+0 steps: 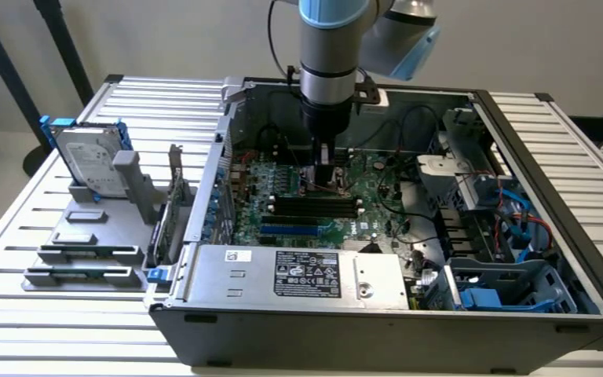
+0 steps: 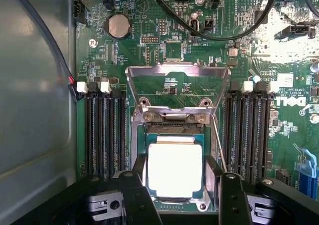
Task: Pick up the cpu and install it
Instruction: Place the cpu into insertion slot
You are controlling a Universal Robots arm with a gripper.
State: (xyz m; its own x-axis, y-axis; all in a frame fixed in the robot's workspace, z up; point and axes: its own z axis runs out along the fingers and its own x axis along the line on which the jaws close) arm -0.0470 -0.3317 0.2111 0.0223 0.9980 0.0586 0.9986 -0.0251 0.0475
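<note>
Presently the arm reaches down into the open computer case (image 1: pixel 385 330), which sits on the slatted worktop (image 1: pixel 29 314) toward the exterior view's right edge. The claw (image 1: pixel 326 179) is low over the middle of the motherboard (image 1: pixel 375 220). In the wrist view the cpu (image 2: pixel 174 170) shows silver top up and square to the socket (image 2: pixel 169 127). It lies between the two banks of dark memory slots (image 2: pixel 104 130). The black fingers (image 2: pixel 133 195) flank it on two opposite edges, and their pads look pressed against those edges, so I read the claw as clamped on the cpu rather than standing free. Whether the chip is fully down in the socket or a hair above it, I cannot tell. The load plate (image 2: pixel 175 68) is swung up and open behind the socket, and the thin retaining lever (image 2: pixel 218 145) stands unlatched beside it. My reading of progress is that the pick-up is done and the chip has been carried to its seat and lined up. Left to do are the release, confirmed seating, and closing the plate and lever. The grey parts holder (image 1: pixel 82 259) with the blue-framed hard drive (image 1: pixel 90 161) stands near the worktop's edge on the exterior view's left, well apart from the work.
</note>
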